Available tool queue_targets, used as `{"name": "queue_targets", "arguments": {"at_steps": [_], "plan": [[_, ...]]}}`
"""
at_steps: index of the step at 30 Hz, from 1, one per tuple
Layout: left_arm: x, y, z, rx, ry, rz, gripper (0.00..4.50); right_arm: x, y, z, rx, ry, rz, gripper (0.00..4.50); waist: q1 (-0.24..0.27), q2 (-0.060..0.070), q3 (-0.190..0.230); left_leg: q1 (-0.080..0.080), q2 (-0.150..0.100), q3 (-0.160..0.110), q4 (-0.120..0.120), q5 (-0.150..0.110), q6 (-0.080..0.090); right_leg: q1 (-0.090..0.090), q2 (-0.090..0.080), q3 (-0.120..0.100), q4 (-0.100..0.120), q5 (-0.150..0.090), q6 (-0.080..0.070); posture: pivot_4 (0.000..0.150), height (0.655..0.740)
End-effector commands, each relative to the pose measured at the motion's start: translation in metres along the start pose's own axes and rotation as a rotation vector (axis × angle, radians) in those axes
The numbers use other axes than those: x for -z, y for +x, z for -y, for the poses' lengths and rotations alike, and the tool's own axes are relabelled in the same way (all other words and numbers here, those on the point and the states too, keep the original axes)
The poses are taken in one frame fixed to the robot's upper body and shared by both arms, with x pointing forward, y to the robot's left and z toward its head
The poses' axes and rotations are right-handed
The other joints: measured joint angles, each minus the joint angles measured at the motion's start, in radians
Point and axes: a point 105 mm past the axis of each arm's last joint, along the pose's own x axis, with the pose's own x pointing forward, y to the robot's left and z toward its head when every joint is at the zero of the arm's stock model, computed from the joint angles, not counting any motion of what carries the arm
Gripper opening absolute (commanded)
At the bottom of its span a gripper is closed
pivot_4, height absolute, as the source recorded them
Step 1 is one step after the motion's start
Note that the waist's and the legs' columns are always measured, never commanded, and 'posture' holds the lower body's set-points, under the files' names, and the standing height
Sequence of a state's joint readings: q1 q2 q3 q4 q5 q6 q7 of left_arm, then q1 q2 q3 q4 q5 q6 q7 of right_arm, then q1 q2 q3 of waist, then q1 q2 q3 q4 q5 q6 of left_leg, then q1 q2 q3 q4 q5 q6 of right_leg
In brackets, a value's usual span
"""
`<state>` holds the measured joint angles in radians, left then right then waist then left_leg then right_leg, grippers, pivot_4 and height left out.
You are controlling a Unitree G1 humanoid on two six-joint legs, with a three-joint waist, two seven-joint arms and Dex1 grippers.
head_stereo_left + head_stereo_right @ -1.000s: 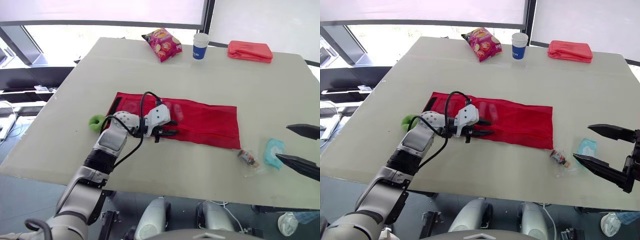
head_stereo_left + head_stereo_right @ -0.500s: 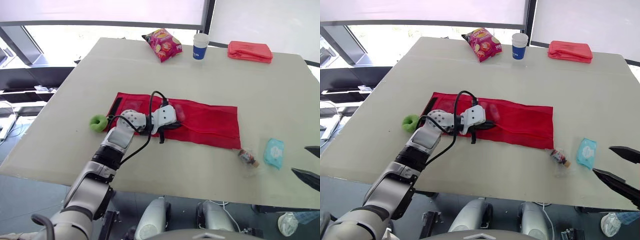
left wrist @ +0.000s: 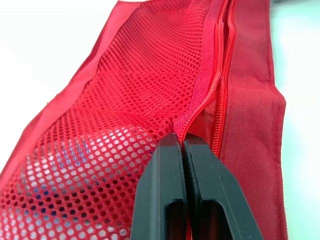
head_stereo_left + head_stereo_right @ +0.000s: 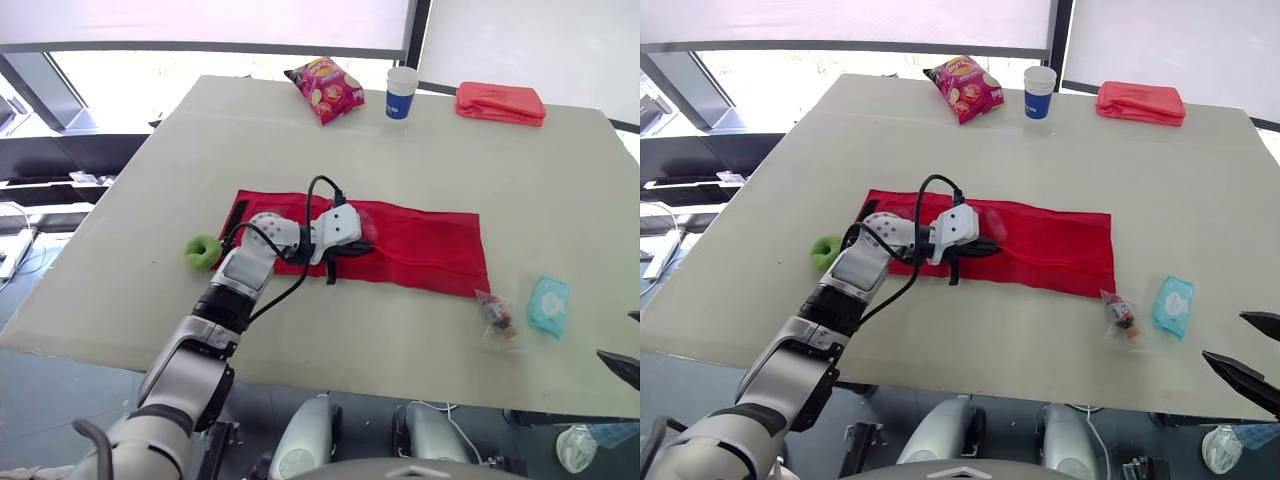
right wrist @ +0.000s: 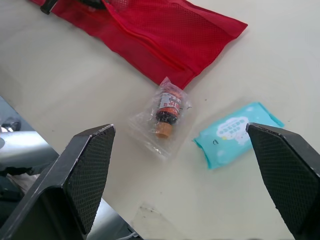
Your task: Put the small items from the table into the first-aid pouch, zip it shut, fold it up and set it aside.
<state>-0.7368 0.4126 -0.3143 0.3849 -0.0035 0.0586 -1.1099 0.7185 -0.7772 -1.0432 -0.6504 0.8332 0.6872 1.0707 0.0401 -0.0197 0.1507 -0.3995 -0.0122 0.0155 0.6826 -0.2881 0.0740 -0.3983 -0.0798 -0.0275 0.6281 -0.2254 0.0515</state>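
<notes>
Midway across the pale counter (image 4: 420, 150), left fingers (image 3: 165, 200) have just clamped on the zipper edge of the red mesh pouch (image 4: 430, 245) while right fingers (image 5: 85, 175), wide open, backed off the teal wipes packet (image 4: 548, 303), so nothing's packed.

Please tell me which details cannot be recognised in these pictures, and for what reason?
- Zipper slider of the red pouch: left wrist view, the shut jaws of the left gripper cover the spot they pinch.
- Contents behind its mesh: left wrist view, blurred blue and white patches.
- Print on the bottle and wipes packet: right wrist view, too small.
- The right gripper: eye views, cut off by the right edge.
</notes>
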Motion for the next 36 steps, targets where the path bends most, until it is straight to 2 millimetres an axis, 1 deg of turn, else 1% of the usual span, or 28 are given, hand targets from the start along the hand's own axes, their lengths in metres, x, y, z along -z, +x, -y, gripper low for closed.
{"name": "queue_targets", "arguments": {"at_steps": [1,3,6,8,9,11,14,17,18,19,20,21,23,24,25,26,28,29,30,32,34,36], "plan": [[-0.017,0.005,-0.005,-0.013,0.045,0.055,0.06,0.002,0.026,-0.014,-0.018,0.003,-0.024,4.50,0.000,0.000,0.000,0.000,0.000,0.000,0.000,0.000,0.000,0.000,0.000,0.000,0.000,0.000,0.000,0.150,0.7400],[-0.020,0.008,-0.004,-0.013,0.047,0.066,0.06,0.009,0.043,-0.019,0.002,0.023,-0.053,4.50,-0.002,0.000,0.000,0.000,0.000,0.000,0.000,0.000,0.000,0.000,0.000,0.000,0.000,0.000,0.000,0.150,0.7400],[-0.023,0.013,-0.001,-0.010,0.057,0.079,0.06,0.022,0.074,-0.017,0.096,0.046,-0.090,4.50,-0.001,0.000,0.000,0.000,0.000,0.000,0.000,0.001,-0.002,0.000,0.000,0.000,0.000,0.000,0.000,0.150,0.7400],[-0.023,0.014,0.000,-0.007,0.063,0.081,0.06,0.027,0.088,-0.020,0.117,0.084,-0.105,4.50,-0.001,0.002,0.000,0.000,0.000,0.000,0.000,0.003,-0.004,0.000,0.000,0.000,0.000,0.000,0.000,0.150,0.7400],[-0.023,0.014,0.001,-0.006,0.066,0.080,0.06,0.029,0.094,-0.024,0.118,0.090,-0.117,4.50,-0.001,0.002,0.000,0.000,0.000,0.000,0.000,0.003,-0.005,0.000,0.000,0.000,0.000,0.000,0.000,0.150,0.7400],[-0.022,0.014,0.001,-0.007,0.070,0.078,0.06,0.036,0.104,-0.022,0.177,0.140,-0.141,4.50,0.000,0.002,0.000,0.000,-0.001,0.000,0.000,0.003,-0.005,0.000,0.000,-0.001,0.000,0.000,0.000,0.150,0.7400],[-0.022,0.014,0.000,-0.014,0.071,0.077,0.06,0.040,0.109,-0.016,0.251,0.153,-0.168,4.50,0.000,0.003,0.000,-0.001,-0.001,0.000,0.001,0.003,-0.005,0.000,0.000,-0.001,0.000,0.000,0.000,0.150,0.7400],[-0.023,0.014,-0.001,-0.024,0.070,0.084,0.00,0.044,0.112,-0.009,0.328,0.160,-0.193,3.71,-0.001,0.003,-0.001,-0.001,-0.001,0.000,0.001,0.003,-0.005,0.000,0.001,0.000,0.000,0.000,0.000,0.150,0.7400],[-0.023,0.015,0.000,-0.025,0.070,0.086,0.00,0.046,0.113,-0.010,0.335,0.156,-0.205,3.20,-0.001,0.003,-0.001,-0.001,-0.002,0.000,0.001,0.003,-0.005,0.000,0.001,0.000,0.000,0.000,0.000,0.150,0.7400],[-0.023,0.015,0.000,-0.025,0.070,0.087,0.00,0.047,0.114,-0.011,0.338,0.156,-0.210,2.84,-0.001,0.003,-0.001,-0.001,-0.002,0.000,0.001,0.003,-0.005,0.000,0.002,-0.001,0.000,0.000,0.000,0.150,0.7400],[-0.023,0.015,0.000,-0.026,0.069,0.089,0.00,0.047,0.116,-0.012,0.339,0.160,-0.210,2.38,-0.002,0.003,-0.001,-0.001,-0.002,0.000,0.001,0.003,-0.005,0.000,0.003,-0.001,0.000,0.000,0.000,0.150,0.7400],[-0.024,0.015,0.000,-0.026,0.068,0.090,0.00,0.047,0.118,-0.013,0.341,0.163,-0.210,1.96,-0.002,0.003,-0.001,0.000,-0.001,0.000,0.001,0.003,-0.005,0.000,0.007,-0.001,0.000,0.000,0.000,0.150,0.7400],[-0.024,0.016,0.000,-0.028,0.066,0.092,0.00,0.046,0.120,-0.014,0.346,0.165,-0.208,0.92,-0.003,0.003,-0.001,0.000,-0.001,0.000,0.001,0.002,-0.004,0.000,0.008,0.000,0.000,0.000,0.000,0.150,0.7400],[-0.024,0.016,0.001,-0.029,0.064,0.094,0.00,0.044,0.122,-0.017,0.339,0.166,-0.197,0.50,-0.003,0.003,-0.001,0.000,-0.001,0.000,0.001,0.002,-0.003,0.000,0.008,0.000,0.001,0.000,0.000,0.150,0.7400],[-0.024,0.017,0.001,-0.030,0.061,0.097,0.00,0.041,0.122,-0.018,0.335,0.162,-0.185,0.37,-0.003,0.003,-0.001,0.000,-0.001,0.000,0.001,0.002,-0.003,0.000,0.008,0.000,0.001,0.000,0.000,0.150,0.7400],[-0.024,0.017,0.001,-0.031,0.056,0.100,0.00,0.037,0.121,-0.019,0.329,0.155,-0.172,0.37,-0.003,0.003,-0.001,0.000,-0.001,0.000,0.001,0.002,-0.003,0.000,0.009,0.000,0.001,0.000,0.001,0.150,0.7400],[-0.025,0.018,0.001,-0.026,0.046,0.106,0.00,0.020,0.122,-0.026,0.266,0.159,-0.099,0.37,-0.003,0.003,-0.001,0.000,-0.001,0.001,0.001,0.002,-0.003,0.000,0.009,-0.001,0.001,0.001,0.001,0.150,0.7400],[-0.026,0.018,0.001,-0.023,0.036,0.111,0.00,0.011,0.124,-0.033,0.212,0.159,-0.063,0.37,-0.004,0.003,-0.001,0.000,-0.001,0.001,0.001,0.002,-0.002,0.000,0.009,-0.001,0.001,0.001,0.001,0.150,0.7400],[-0.027,0.019,0.002,-0.013,0.023,0.116,0.00,0.000,0.128,-0.043,0.143,0.166,-0.017,0.37,-0.005,0.003,-0.001,0.000,-0.001,0.001,0.001,0.001,-0.002,0.000,0.009,-0.001,0.001,0.001,0.001,0.150,0.7400],[-0.030,0.020,0.004,0.009,-0.024,0.139,0.00,-0.018,0.139,-0.052,0.069,0.184,0.046,0.37,-0.012,0.003,-0.001,0.001,-0.001,0.000,0.001,0.001,-0.001,0.000,0.010,-0.002,0.001,0.001,0.002,0.150,0.7400],[-0.034,0.021,0.005,0.029,-0.058,0.149,0.00,-0.029,0.155,-0.060,0.019,0.204,0.066,0.37,-0.024,0.003,-0.001,0.001,-0.001,0.000,0.002,0.001,0.000,0.000,0.010,-0.002,0.002,0.001,0.002,0.150,0.7400],[-0.037,0.021,0.005,0.039,-0.092,0.158,0.00,-0.034,0.167,-0.066,-0.004,0.228,0.066,0.37,-0.026,0.003,-0.001,0.002,-0.001,0.000,0.002,0.001,0.000,0.000,0.010,-0.002,0.004,0.001,0.002,0.150,0.7400]]}}
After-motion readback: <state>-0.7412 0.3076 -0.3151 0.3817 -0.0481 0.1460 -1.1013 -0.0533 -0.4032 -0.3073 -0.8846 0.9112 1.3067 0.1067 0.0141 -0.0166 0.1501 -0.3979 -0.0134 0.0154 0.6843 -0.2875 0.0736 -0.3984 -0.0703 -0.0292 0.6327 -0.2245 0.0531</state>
